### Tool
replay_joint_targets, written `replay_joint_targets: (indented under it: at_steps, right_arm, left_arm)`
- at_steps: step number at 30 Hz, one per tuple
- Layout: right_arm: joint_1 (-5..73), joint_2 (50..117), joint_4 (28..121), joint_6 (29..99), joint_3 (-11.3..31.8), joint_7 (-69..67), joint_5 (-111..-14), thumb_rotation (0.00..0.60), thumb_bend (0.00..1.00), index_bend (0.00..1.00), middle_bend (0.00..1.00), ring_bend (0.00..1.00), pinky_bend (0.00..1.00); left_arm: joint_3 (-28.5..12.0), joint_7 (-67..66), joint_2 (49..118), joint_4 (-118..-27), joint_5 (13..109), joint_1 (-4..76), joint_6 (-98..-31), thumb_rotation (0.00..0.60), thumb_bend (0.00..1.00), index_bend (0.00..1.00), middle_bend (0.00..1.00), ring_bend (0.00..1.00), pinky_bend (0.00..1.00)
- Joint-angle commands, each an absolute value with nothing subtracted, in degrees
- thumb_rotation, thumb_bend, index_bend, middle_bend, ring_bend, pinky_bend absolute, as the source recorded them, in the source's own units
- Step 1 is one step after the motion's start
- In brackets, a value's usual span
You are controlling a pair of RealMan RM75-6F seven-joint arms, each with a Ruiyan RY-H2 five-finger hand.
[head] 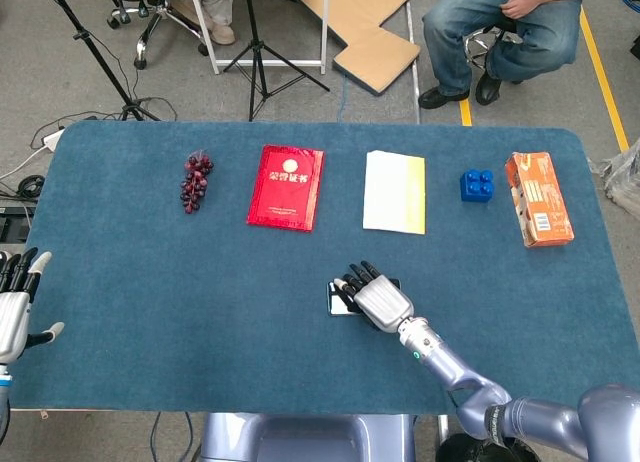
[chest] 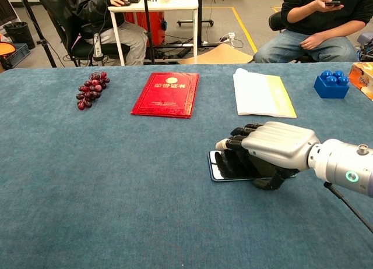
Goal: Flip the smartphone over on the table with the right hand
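The smartphone (chest: pixel 215 167) lies flat on the blue table, screen up, mostly covered by my right hand (chest: pixel 271 149). In the chest view the fingers (chest: pixel 236 145) curl down over its top from the far side and the thumb presses at its near edge, so the hand grips it. From the head view only the phone's left end (head: pixel 336 300) shows past the right hand (head: pixel 376 300). My left hand (head: pixel 15 307) hangs off the table's left edge, fingers spread, holding nothing.
Along the far side lie purple grapes (head: pixel 195 180), a red booklet (head: pixel 286 186), a white and yellow pad (head: pixel 394 191), a blue brick (head: pixel 477 185) and an orange box (head: pixel 538 212). Blue cloth (head: pixel 200 312) spreads around the phone.
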State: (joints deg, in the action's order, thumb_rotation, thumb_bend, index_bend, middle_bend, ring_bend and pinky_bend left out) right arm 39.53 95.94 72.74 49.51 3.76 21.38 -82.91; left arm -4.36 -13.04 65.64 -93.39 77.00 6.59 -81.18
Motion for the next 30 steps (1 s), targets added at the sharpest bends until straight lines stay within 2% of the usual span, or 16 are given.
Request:
replay_joint_targets:
  at_steps: [1,4,7,12,17,24,30]
  right_arm:
    - [39.7,96.1,72.1,49.2,3.7,21.6,-82.3,0.6,0.18,0.12,0.12,0.0,0.1]
    - [39.8,96.2,71.4,48.6,3.9,21.5,-81.2,0.6,0.19,0.12,0.12,0.0,0.12]
    - [39.9,96.2,70.7,48.1,4.1,21.3,-80.2,0.6,0.22,0.12,0.16,0.03,0.18]
    - [40.1,96.5,70.0,48.1,4.2,19.8,-79.9,0.6,0.44,0.19,0.29,0.19,0.29]
    - [40.0,95.8,71.1,49.2,3.8,14.9,-81.4,0.6,0.58,0.23,0.32,0.21,0.3]
    - [39.0,91.2,78.3,48.9,2.3,7.9,-82.2,0.6,0.61,0.23,0.32,0.22,0.3]
    - [38.8,84.2,89.1,43.8,1.9,0.4,-78.0,0.6,0.61,0.23,0.28,0.2,0.3]
  left_arm:
    - [-4.3,-13.0,65.6,-93.4,77.0,6.6,-81.1,0.6,0.0,0.0,0.0,0.0,0.0]
    - [-4.4,-12.8,65.6,-93.3,76.8,6.7,-81.0,0.6,0.0,0.0,0.0,0.0,0.0]
    - [-4.4,-12.7,65.5,-93.3,76.9,6.7,-81.1,0.6,0.0,0.0,0.0,0.0,0.0]
    - [-4.3,-12.5,65.4,-93.3,76.9,6.7,-81.0,0.6,0.0,0.0,0.0,0.0,0.0]
    - [-4.2,-12.4,65.4,-93.3,77.0,6.6,-81.2,0.6,0.0,0.0,0.0,0.0,0.0]
    - [-4.1,-12.1,65.2,-93.5,77.3,6.6,-81.3,0.6,0.0,0.0,0.0,0.0,0.0]
    - [-3.8,-12.3,65.1,-94.0,78.0,6.5,-81.5,0.6,0.0,0.0,0.0,0.0,0.0]
